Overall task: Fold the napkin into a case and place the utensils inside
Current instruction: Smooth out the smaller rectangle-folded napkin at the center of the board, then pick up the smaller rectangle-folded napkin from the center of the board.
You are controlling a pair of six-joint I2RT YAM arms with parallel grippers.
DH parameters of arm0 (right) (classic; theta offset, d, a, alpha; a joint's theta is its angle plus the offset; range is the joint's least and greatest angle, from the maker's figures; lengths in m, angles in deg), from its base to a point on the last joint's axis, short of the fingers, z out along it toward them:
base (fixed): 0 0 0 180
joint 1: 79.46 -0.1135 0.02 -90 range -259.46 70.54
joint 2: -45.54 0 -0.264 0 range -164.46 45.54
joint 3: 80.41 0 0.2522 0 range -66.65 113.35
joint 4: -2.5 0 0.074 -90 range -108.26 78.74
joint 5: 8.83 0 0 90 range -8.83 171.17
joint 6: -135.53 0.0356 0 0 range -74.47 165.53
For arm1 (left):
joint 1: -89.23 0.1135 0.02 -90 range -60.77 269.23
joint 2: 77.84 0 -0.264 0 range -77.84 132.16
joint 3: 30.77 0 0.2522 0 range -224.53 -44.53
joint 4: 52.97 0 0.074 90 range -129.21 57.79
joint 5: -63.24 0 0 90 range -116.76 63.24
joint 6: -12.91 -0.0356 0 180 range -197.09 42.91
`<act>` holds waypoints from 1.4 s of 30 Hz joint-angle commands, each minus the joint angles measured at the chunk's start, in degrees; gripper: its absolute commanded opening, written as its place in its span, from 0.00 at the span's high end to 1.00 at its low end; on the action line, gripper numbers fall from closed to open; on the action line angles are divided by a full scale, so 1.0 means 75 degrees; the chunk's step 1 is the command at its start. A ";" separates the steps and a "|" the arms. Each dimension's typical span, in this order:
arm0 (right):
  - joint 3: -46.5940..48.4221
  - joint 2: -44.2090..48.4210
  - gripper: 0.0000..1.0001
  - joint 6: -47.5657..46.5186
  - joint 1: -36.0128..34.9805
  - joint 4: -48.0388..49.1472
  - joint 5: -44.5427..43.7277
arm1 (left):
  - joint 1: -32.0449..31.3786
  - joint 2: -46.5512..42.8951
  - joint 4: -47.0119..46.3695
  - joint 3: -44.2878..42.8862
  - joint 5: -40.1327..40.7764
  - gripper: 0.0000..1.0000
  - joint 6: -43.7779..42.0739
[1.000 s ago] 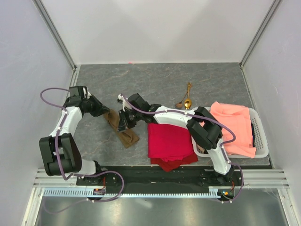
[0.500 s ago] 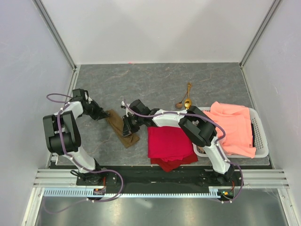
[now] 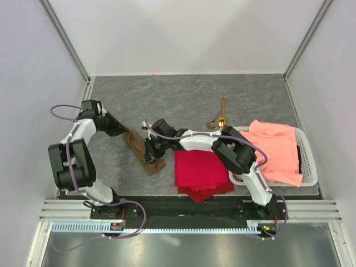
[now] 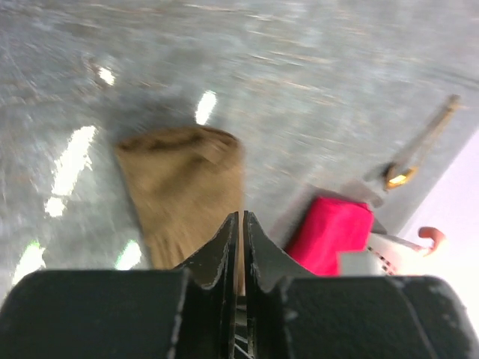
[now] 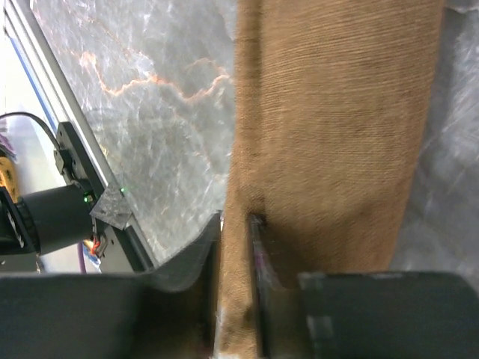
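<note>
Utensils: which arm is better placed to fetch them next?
Right, probably. The utensils lie right of centre, nearer the right hand than the left hand at the far end of the napkin. The right hand is opening at the napkin's edge and is free to go.

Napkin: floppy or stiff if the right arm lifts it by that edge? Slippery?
Likely floppy: the napkin is thin woven cloth, its edge lying between the right gripper's opening fingers. Probably light; the folds may fall open when raised. Coarse matte weave suggests decent grip.
</note>
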 commanded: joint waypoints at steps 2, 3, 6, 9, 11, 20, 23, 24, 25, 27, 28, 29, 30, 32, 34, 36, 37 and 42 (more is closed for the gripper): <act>0.0844 0.0978 0.61 -0.0774 -0.0260 -0.1305 -0.1101 | -0.0010 -0.1762 0.0620 -0.0075 0.0545 0.86 0.0055; 0.0914 0.0967 0.51 -0.0926 -0.0295 -0.1400 -0.1243 | 0.0002 -0.1985 0.0900 -0.0016 0.0907 0.86 0.0137; 0.1359 0.0710 0.43 -0.1161 -0.0318 -0.1869 -0.1653 | 0.0107 -0.2747 0.1334 -0.0004 0.1167 0.85 0.0126; 0.1944 0.0324 0.40 -0.1466 -0.0400 -0.2372 -0.2309 | 0.0224 -0.3403 0.1617 0.0042 0.1332 0.85 0.0138; 0.2530 -0.0073 0.39 -0.1712 -0.0505 -0.2863 -0.2706 | 0.0260 -0.3814 0.1641 0.0124 0.1309 0.84 0.0184; 0.3598 -0.0966 0.39 -0.1970 -0.0869 -0.3475 -0.3388 | 0.0365 -0.4108 0.1840 0.0019 0.1110 0.84 -0.0085; 0.3855 -0.1189 0.39 -0.2064 -0.0986 -0.3685 -0.3564 | 0.0377 -0.4073 0.1828 0.0043 0.1028 0.84 -0.0132; 0.3937 -0.1247 0.39 -0.2053 -0.1021 -0.3744 -0.3611 | 0.0377 -0.4026 0.1817 0.0054 0.0981 0.84 -0.0132; 0.4054 -0.1341 0.39 -0.2064 -0.1068 -0.3815 -0.3646 | 0.0388 -0.4003 0.1828 0.0054 0.0981 0.84 -0.0143; 0.4184 -0.1435 0.39 -0.2076 -0.1220 -0.3874 -0.3914 | 0.0389 -0.3956 0.1817 0.0055 0.0922 0.84 -0.0144; 0.4242 -0.1552 0.39 -0.2099 -0.1279 -0.4002 -0.4032 | 0.0400 -0.3944 0.1816 0.0054 0.0922 0.84 -0.0155; 0.4289 -0.1611 0.38 -0.2123 -0.1430 -0.4084 -0.4161 | 0.0400 -0.3944 0.1816 0.0031 0.0899 0.84 -0.0155; 0.4371 -0.1681 0.38 -0.2146 -0.1501 -0.4178 -0.4406 | 0.0400 -0.3932 0.1816 0.0019 0.0899 0.84 -0.0144; 0.4407 -0.1822 0.36 -0.2135 -0.1735 -0.4436 -0.5109 | 0.0424 -0.3932 0.1817 -0.0027 0.0899 0.84 -0.0144; 0.4419 -0.1962 0.35 -0.2100 -0.1900 -0.4658 -0.5844 | 0.0435 -0.3897 0.1828 -0.0051 0.0887 0.84 -0.0109; 0.4419 -0.2045 0.35 -0.2041 -0.2087 -0.4788 -0.6374 | 0.0459 -0.3874 0.1840 -0.0063 0.0910 0.84 -0.0073; 0.4430 -0.2103 0.35 -0.1960 -0.2146 -0.4904 -0.6644 | 0.0482 -0.3874 0.1851 -0.0063 0.0899 0.84 -0.0027; 0.4442 -0.2302 0.46 -0.1736 -0.2276 -0.5011 -0.7455 | 0.0716 -0.4002 0.1840 0.0031 0.0922 0.83 0.0359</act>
